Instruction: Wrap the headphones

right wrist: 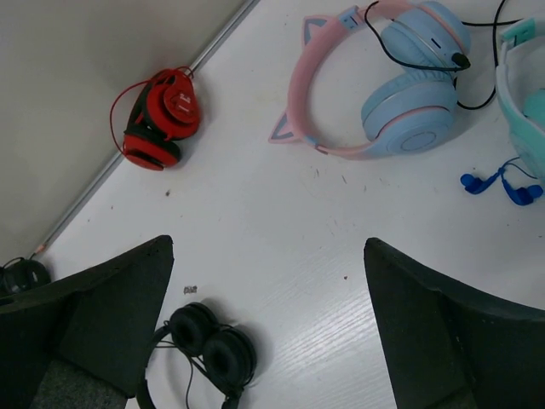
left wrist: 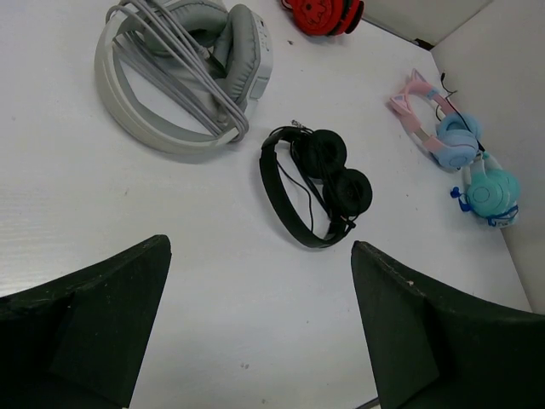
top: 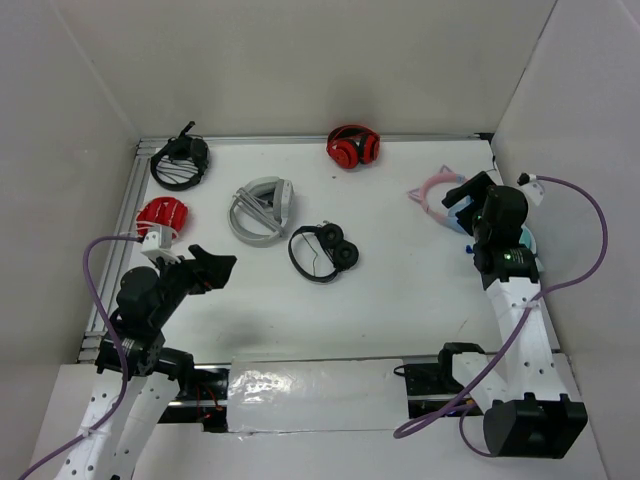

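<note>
The white bench (top: 400,290) carries several headsets laid flat and apart from one another: pink cat-ear headphones (right wrist: 413,106) with light-blue cups near the far right edge, a teal pair (left wrist: 492,192) just beside them with small blue earbuds (right wrist: 518,192) next to it, and red over-ear headphones (top: 352,147) at the far edge near the middle. A small black on-ear pair (left wrist: 347,192) lies near the centre with grey headphones (left wrist: 247,60) to its left. Another red pair (top: 162,215) and a black pair (top: 180,163) sit toward the far left corner.
</note>
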